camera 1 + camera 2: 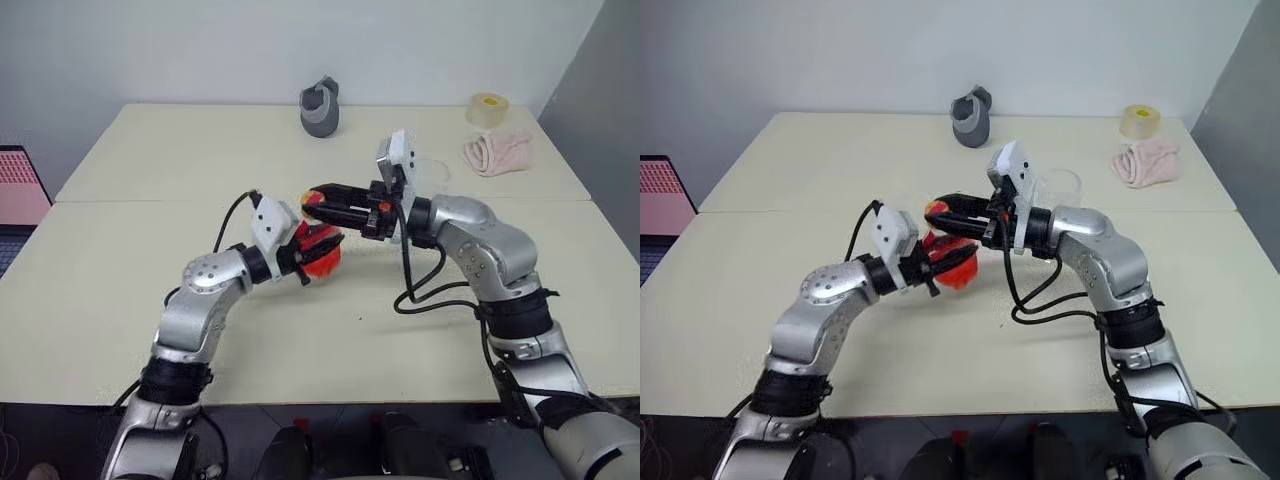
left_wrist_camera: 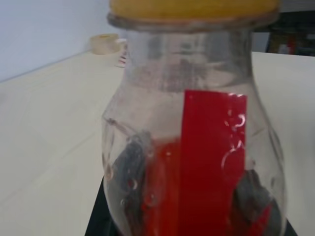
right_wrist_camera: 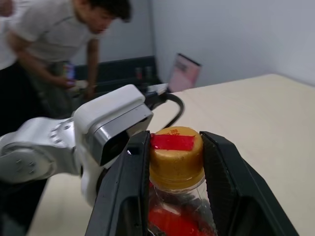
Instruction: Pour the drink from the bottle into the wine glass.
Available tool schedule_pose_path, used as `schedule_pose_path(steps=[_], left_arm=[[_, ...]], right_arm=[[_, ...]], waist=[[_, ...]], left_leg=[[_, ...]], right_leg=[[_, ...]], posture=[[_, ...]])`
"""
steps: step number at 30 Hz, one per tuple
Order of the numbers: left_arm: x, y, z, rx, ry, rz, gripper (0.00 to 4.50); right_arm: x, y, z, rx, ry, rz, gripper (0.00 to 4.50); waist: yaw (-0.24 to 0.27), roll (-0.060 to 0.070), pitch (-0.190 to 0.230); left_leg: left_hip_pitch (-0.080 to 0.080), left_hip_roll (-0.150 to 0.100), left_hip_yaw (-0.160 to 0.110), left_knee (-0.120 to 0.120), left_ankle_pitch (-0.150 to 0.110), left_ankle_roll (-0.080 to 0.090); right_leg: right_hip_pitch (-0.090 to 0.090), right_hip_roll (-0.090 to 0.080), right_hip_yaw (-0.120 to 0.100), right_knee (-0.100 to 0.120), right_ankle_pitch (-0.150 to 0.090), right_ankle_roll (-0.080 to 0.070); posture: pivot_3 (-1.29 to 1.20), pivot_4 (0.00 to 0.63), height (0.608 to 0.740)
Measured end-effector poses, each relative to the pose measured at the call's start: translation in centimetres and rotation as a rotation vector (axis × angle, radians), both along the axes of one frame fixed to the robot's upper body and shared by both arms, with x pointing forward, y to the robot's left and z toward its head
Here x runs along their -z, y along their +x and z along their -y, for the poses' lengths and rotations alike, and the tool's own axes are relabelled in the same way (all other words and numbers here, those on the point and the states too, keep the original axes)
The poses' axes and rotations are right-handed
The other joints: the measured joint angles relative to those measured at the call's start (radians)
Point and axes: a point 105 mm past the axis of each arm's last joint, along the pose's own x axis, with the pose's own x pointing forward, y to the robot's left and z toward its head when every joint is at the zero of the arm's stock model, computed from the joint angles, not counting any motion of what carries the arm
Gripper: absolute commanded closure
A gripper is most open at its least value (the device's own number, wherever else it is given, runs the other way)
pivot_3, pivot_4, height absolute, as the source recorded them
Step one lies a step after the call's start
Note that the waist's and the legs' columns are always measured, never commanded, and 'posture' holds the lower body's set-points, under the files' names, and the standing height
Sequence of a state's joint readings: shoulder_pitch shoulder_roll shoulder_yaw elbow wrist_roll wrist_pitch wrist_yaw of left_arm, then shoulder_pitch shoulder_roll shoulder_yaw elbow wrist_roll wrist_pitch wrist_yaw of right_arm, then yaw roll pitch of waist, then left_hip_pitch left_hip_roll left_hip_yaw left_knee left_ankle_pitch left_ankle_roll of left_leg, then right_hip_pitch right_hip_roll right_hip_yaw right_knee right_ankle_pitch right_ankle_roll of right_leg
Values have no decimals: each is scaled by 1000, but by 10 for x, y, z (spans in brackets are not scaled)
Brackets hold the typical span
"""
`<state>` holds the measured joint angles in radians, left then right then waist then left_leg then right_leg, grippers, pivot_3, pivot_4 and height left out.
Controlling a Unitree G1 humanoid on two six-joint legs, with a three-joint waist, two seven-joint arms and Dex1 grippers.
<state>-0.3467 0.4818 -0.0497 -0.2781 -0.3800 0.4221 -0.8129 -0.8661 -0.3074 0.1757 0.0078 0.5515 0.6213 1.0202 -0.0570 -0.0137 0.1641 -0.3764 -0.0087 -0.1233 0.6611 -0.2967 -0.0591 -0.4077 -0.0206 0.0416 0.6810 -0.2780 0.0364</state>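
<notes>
The left claw [image 1: 318, 250] is clamped around the bulbous lower body of the small clear plastic bottle [image 2: 194, 147], holding it upright above the cream tabletop [image 1: 150, 290]. In the left wrist view the black fingers [image 2: 130, 172] show through the clear wall on either side of the bright red translucent drink [image 2: 167, 196], and a red strip runs down the bottle's front.

The right claw [image 3: 176, 162] reaches in level from three o'clock, and its two black fingers [image 3: 125, 191] press against both sides of the yellow screw cap [image 3: 176, 156], which bears a red sticker on top.

The clear stemmed wine glass [image 1: 1065, 185] stands on the tabletop behind the right wrist, at about one o'clock from the bottle, partly hidden.

Further out, a grey curved object [image 1: 320, 108] sits at twelve o'clock near the far edge, with a roll of yellowish tape [image 1: 488, 108] and a crumpled pink cloth [image 1: 498, 152] at two o'clock.

A laptop with a pink screen [image 1: 20, 185] stands at nine o'clock, beside the tabletop.

In the right wrist view a person [image 3: 59, 34] in a light shirt bends forward beyond the tabletop.
</notes>
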Motion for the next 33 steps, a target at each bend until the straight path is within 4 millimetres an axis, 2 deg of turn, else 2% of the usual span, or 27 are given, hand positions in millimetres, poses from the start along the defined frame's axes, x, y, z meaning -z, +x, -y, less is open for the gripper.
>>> schedule_pose_path(steps=[5, 10, 14, 17, 21, 25, 28, 33], left_arm=[[-6, -27, 0, 63, 19, -21, 3237], [-6, -32, 5, 95, 1, -65, 3237], [-11, -30, 7, 96, -2, -55, 3237], [-12, -25, 3, 66, -5, -51, 3237], [-13, -10, -6, -8, -21, -50, 3237], [-16, 5, 2, -61, -81, -42, 3237], [-15, 9, 10, -60, -97, -38, 3237], [-13, 18, 11, -82, -98, -29, 3237]], right_arm=[[-7, -15, 0, -185, -30, 20, 3292], [-12, -14, 5, -196, -29, -1, 1609], [-15, -10, 18, -112, -29, 29, 290], [-13, -7, 32, -25, -29, 18, 290], [-12, -5, 38, 89, -4, 24, 290], [-6, 0, 29, 243, 67, 12, 290], [-3, 4, 25, 314, 92, -9, 290], [-6, 8, 16, 377, 122, -6, 290]], waist=[[6, 1, 1], [9, 1, 1], [10, 1, 1], [14, 1, 1], [15, 1, 1], [18, 1, 1], [19, 1, 1], [19, 1, 1]], left_leg=[[0, -1, 0, 1, 0, 0], [0, -1, 0, 1, 0, 0], [-1, 0, 0, 1, 0, 0], [-1, -1, 0, 1, 0, 0], [-1, 0, 1, 1, 0, 0], [-2, -1, 1, 1, 0, 0], [-3, -1, 1, 1, 1, -2], [-3, -1, 1, 1, 2, -4]], right_leg=[[1, 0, -2, 0, 0, 0], [1, 0, -2, 0, 0, 0], [1, 0, -2, -1, 0, 0], [1, -1, -2, 0, 0, 0], [0, 0, -2, 0, 0, 0], [0, 0, -2, 0, 0, 0], [-1, -1, -1, 0, 0, 0], [-1, 0, -1, 0, 0, 0]], posture=[[0, 150, 740], [0, 150, 740], [0, 150, 740], [0, 150, 740], [0, 150, 740], [0, 150, 740], [0, 150, 740], [0, 150, 740]])
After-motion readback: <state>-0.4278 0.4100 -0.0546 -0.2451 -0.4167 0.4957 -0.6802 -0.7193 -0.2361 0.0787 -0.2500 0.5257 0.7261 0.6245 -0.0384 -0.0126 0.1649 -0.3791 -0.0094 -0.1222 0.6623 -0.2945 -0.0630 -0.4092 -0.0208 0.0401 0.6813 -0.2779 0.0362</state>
